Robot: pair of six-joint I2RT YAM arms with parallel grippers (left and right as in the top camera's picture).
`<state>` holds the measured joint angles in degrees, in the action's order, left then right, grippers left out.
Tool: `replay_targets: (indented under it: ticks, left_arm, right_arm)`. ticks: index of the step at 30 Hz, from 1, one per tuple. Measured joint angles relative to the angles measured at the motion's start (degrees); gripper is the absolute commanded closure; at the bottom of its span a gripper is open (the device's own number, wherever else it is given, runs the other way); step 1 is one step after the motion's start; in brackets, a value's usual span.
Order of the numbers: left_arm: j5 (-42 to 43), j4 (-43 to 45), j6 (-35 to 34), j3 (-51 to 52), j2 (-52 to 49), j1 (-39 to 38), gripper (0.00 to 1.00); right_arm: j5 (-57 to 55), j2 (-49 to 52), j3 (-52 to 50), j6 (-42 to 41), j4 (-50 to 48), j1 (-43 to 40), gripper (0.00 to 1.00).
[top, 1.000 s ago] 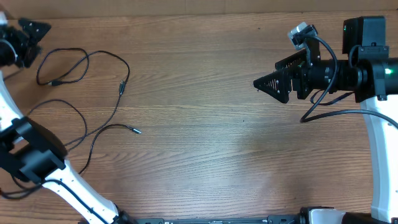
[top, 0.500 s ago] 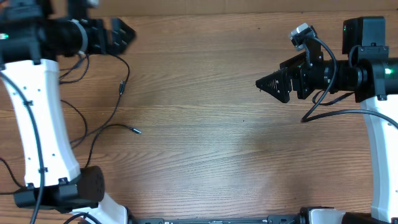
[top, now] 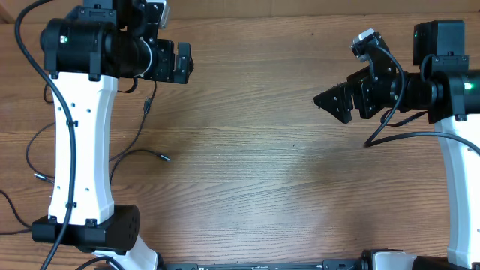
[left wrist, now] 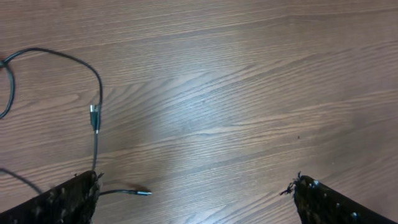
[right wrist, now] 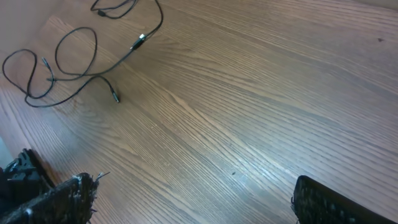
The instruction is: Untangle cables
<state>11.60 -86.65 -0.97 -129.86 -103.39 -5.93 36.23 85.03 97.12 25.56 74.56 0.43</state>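
Black cables [left wrist: 96, 149] look limp and light; I'd pinch beside a plug [left wrist: 94, 117]. My left tool [left wrist: 196, 180] and right tool [right wrist: 193, 182] both hang released.

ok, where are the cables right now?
Overhead view: the cables lie on the left side of the table, partly hidden under the left arm, with two plug ends showing just to its right.

I record cables [left wrist: 62, 53] black, plugs [left wrist: 94, 118] silver-tipped. Table [top: 262, 165]: brown wood grain, streaked. Arm links [top: 79, 150] white, joints [top: 75, 41] black.
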Motion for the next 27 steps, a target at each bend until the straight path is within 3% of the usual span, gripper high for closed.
replay_targets:
  ticks: [27]
  left_arm:
    - [-2.0, 0.0, -0.8, 0.0, 0.0, -0.1, 0.0]
  right_arm:
    - [-0.5, 0.0, 0.0, 0.0, 0.0, 0.0, 0.0]
